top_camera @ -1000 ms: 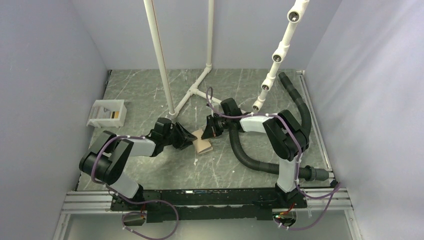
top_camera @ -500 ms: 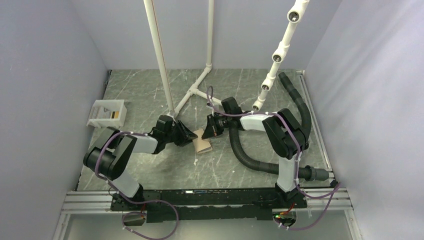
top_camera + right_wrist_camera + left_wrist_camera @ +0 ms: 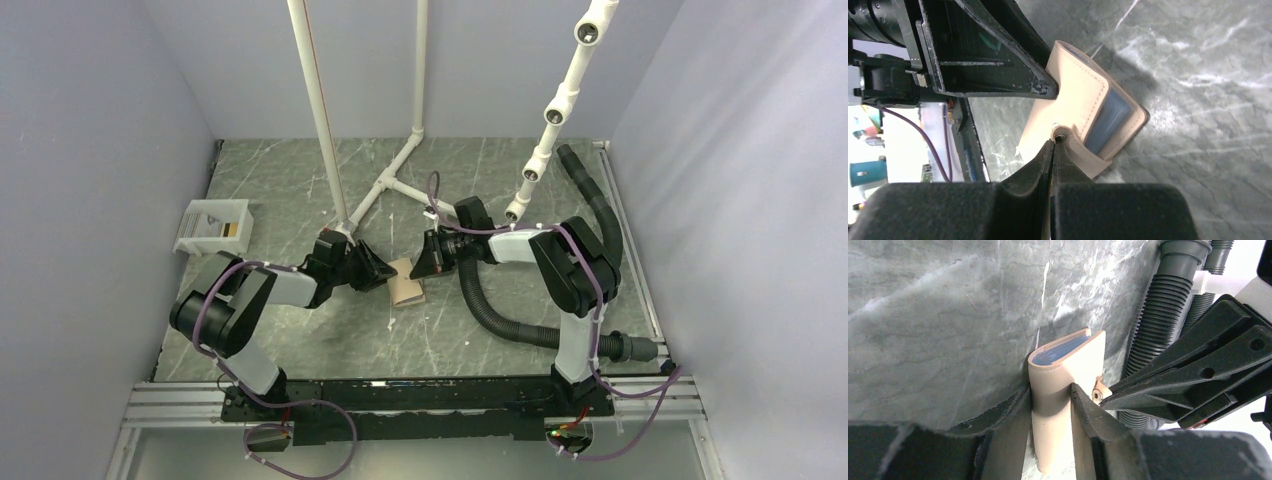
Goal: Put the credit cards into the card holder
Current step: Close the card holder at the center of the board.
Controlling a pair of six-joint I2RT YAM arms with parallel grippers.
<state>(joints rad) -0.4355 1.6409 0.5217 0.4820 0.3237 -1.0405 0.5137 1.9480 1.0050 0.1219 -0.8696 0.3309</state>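
Where the 2 arms meet over the grey marbled bench (image 3: 270, 180), the left end effector (image 3: 1049, 390) is clenched on the card holder (image 3: 1068, 360), with 1 finger pressed flat against each outer face of the folded tan wallet. The card holder lies with a broad face up between those fingers and projects past their tips. Bluish-grey pocket lining shows between its 2 leaves at the end farthest from the left end effector. The right end effector (image 3: 1052, 142) faces the left one from the opposite side, its 2 fingers clenched fully together. Its tips touch the closing tab (image 3: 1083, 155) right at the metal snap, just beside the left end effector's right finger. Whether the tab is actually pinched between the tips cannot be determined. A grey corrugated hose (image 3: 490, 310) lies on the bench near the right end effector, on its outer side. A white tray (image 3: 212, 228) sits well apart to the left of the left end effector; its contents are too small to identify.
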